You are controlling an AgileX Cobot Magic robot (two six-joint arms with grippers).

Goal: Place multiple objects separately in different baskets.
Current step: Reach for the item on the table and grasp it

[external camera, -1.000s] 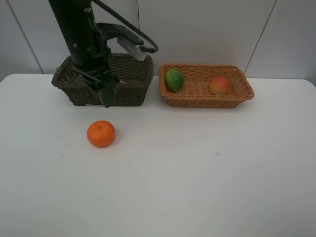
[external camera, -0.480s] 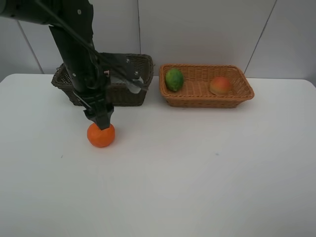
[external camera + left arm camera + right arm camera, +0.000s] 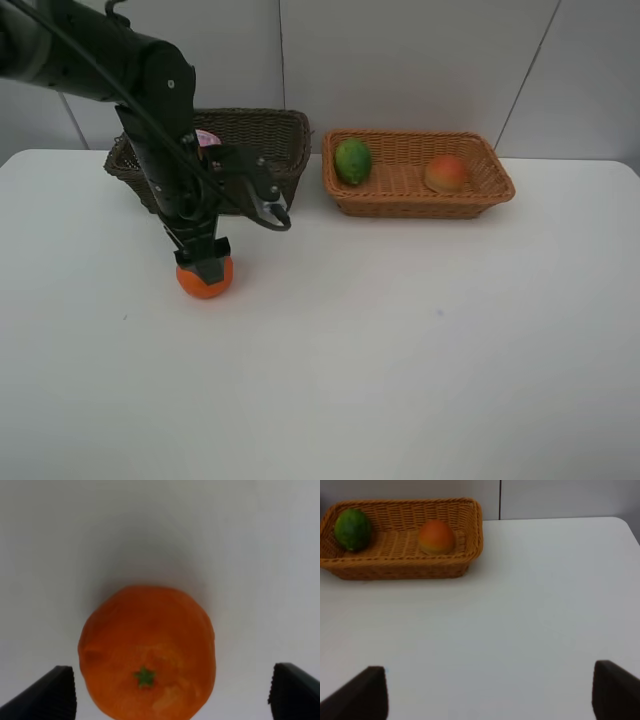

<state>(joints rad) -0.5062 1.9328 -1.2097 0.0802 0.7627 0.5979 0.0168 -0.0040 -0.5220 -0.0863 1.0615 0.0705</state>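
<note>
The orange [image 3: 205, 280] lies on the white table in front of the dark brown basket [image 3: 270, 128]. My left gripper [image 3: 203, 262] is lowered right over it and open. In the left wrist view its fingertips [image 3: 47, 695] stand on either side of the orange [image 3: 147, 650], apart from it. The light tan basket [image 3: 420, 207] holds the green lime [image 3: 352, 160] and the peach-like fruit [image 3: 446, 173]. A bit of the pink bottle [image 3: 207, 138] shows in the dark basket behind my arm. My right gripper [image 3: 490, 695] is open and empty. The black bottle and the mauve cup are not seen.
The right wrist view shows the tan basket [image 3: 395, 567] with the lime [image 3: 352, 528] and the peach-like fruit [image 3: 436, 536], and bare white table in front of it. A grey panelled wall stands behind the baskets.
My left arm has dropped almost straight down onto the orange. The orange and the fruit in the tan basket have not moved.
</note>
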